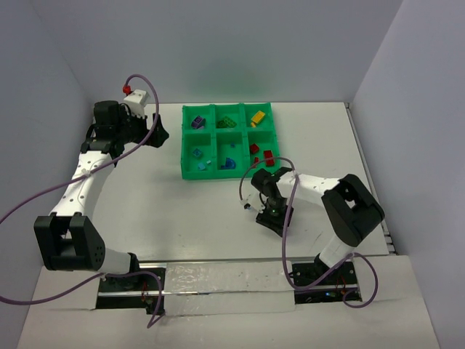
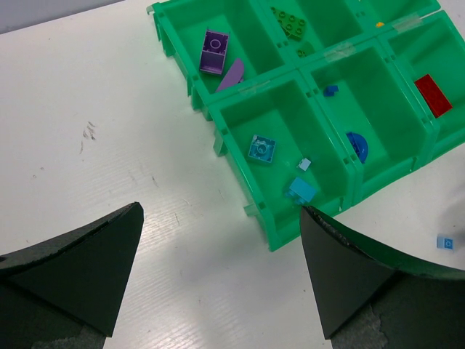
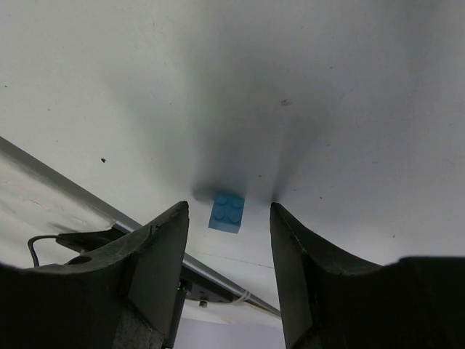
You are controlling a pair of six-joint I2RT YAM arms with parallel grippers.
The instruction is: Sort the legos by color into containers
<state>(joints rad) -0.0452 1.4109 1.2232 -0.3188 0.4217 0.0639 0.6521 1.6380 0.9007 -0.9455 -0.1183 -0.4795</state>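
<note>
1. Nearest the arm bases, on the white table (image 1: 196,218): a small light blue plastic two-by-two brick (image 3: 227,212), flat, studs up, a little in from the table's near edge.
2. Around that brick: the right gripper (image 3: 229,206), low and closing, one black finger on either side, a sliver of bare table on both flanks, nothing grasped.
3. Beyond it: an open strip of table with another small blue brick on it, up to the near rim of the bright green six-compartment plastic tray (image 1: 187,173).
4. Inside the tray, near row, left to right: light blue pieces (image 2: 261,148), dark blue pieces (image 2: 357,145), red pieces (image 2: 433,95).
5. Far row, left to right: purple pieces (image 2: 213,51), green pieces (image 2: 290,23), a yellow piece (image 1: 257,116).
6. Left of the tray, over a broad bare stretch of table: the left gripper (image 2: 221,209), spread wide, empty, hovering beside the tray's left wall and apart from it.
7. Farthest: the tray's back rim, close to the table's far edge, with only a narrow margin there.
</note>
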